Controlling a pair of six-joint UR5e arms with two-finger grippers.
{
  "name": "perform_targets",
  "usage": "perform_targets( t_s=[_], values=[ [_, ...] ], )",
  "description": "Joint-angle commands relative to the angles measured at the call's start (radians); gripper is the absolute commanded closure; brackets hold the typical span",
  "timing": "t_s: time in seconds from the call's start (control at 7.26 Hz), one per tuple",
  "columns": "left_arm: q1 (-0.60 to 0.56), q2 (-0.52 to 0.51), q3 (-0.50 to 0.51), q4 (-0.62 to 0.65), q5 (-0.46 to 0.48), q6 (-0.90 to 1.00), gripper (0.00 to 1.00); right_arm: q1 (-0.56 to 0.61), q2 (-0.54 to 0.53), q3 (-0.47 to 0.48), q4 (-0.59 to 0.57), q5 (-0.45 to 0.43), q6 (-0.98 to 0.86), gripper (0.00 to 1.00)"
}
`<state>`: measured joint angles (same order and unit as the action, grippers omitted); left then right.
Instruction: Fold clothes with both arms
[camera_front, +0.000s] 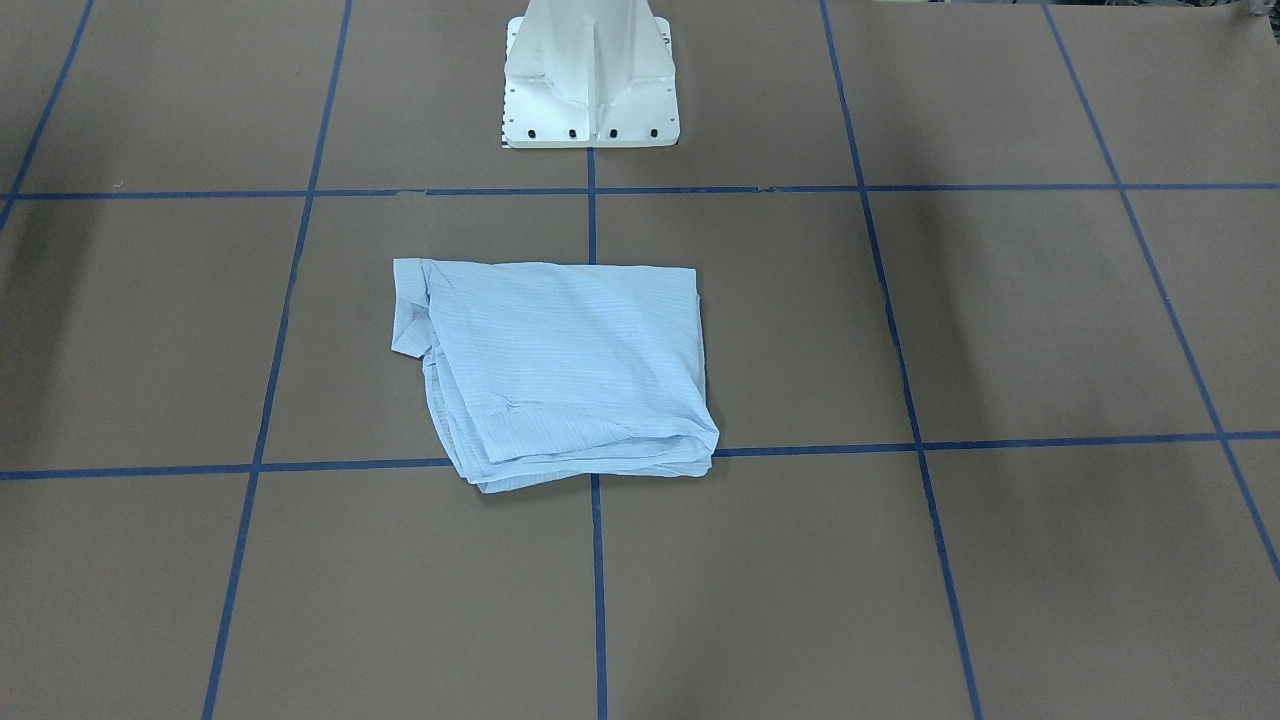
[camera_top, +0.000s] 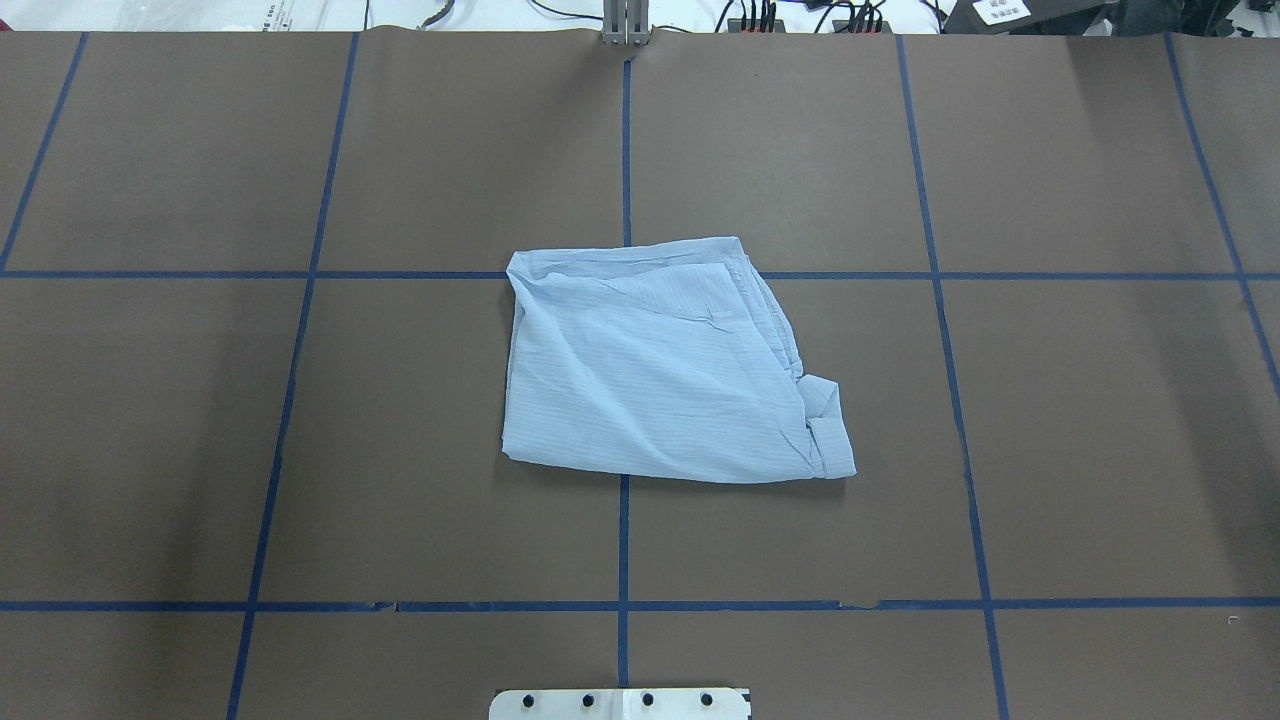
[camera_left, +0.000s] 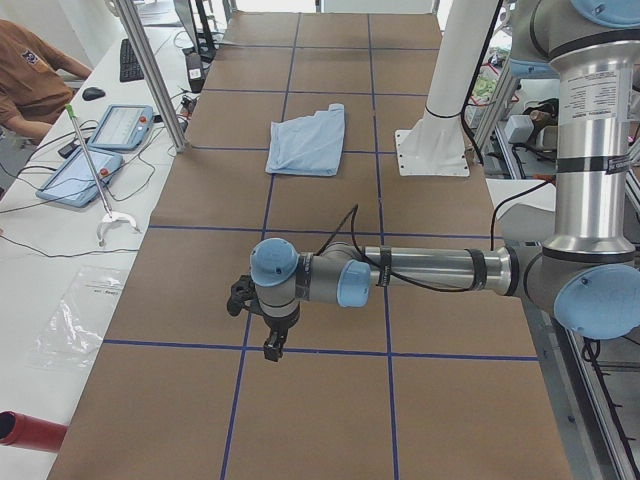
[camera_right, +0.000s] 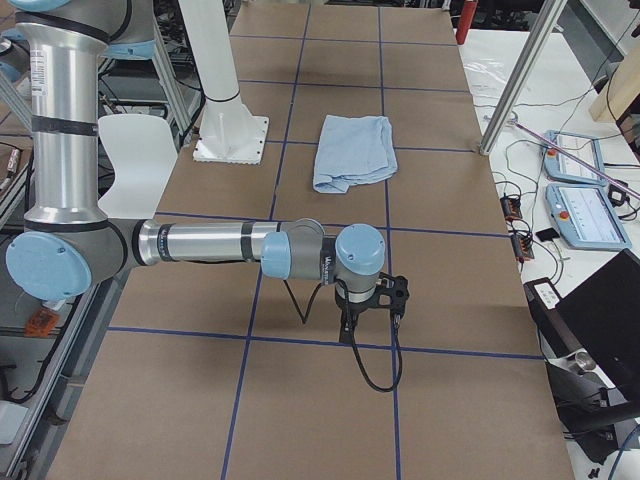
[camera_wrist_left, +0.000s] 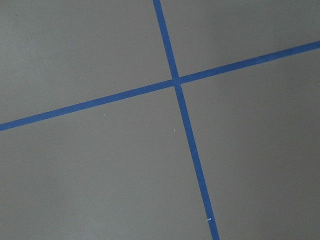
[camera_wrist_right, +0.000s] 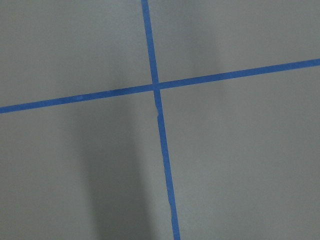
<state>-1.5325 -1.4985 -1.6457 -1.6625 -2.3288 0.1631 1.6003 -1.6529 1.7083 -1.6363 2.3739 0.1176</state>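
Note:
The pale-blue striped shirt (camera_front: 560, 370) lies folded into a rough square at the middle of the brown table, and it also shows in the overhead view (camera_top: 650, 380) and both side views (camera_left: 308, 140) (camera_right: 352, 150). Nothing touches it. The left arm is stretched over the table's left end, its gripper (camera_left: 272, 350) pointing down, far from the shirt. The right arm is likewise at the right end with its gripper (camera_right: 345, 335) pointing down. I cannot tell whether either gripper is open or shut. Both wrist views show only brown table and a blue tape cross (camera_wrist_left: 175, 82) (camera_wrist_right: 156, 87).
The white pedestal base (camera_front: 590, 80) (camera_top: 620, 703) stands behind the shirt. Blue tape lines grid the table. An operator (camera_left: 25, 80), tablets (camera_left: 100, 150) (camera_right: 580, 190) and a grabber stick (camera_left: 90, 170) are on the white bench along the far side.

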Motion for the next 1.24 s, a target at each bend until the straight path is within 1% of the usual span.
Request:
perform_targets(
  t_s=[0.0, 0.41, 0.69, 0.83, 1.1],
  values=[
    [-0.002, -0.002, -0.002, 0.000, -0.001, -0.001, 0.00, 0.000, -0.028, -0.006, 0.009, 0.001, -0.023, 0.00],
    [-0.002, -0.002, 0.003, 0.001, -0.003, -0.011, 0.00, 0.000, -0.025, -0.004, 0.009, 0.002, -0.021, 0.00],
    [0.000, -0.005, -0.003, 0.001, -0.004, -0.246, 0.00, 0.000, -0.024, 0.002, 0.009, 0.002, -0.021, 0.00],
    [0.000, -0.003, -0.003, 0.000, -0.003, -0.276, 0.00, 0.000, -0.022, 0.002, 0.009, 0.002, -0.021, 0.00],
    [0.000, -0.005, -0.002, 0.000, -0.003, -0.277, 0.00, 0.000, -0.021, 0.004, 0.009, 0.004, -0.021, 0.00]
  ],
)
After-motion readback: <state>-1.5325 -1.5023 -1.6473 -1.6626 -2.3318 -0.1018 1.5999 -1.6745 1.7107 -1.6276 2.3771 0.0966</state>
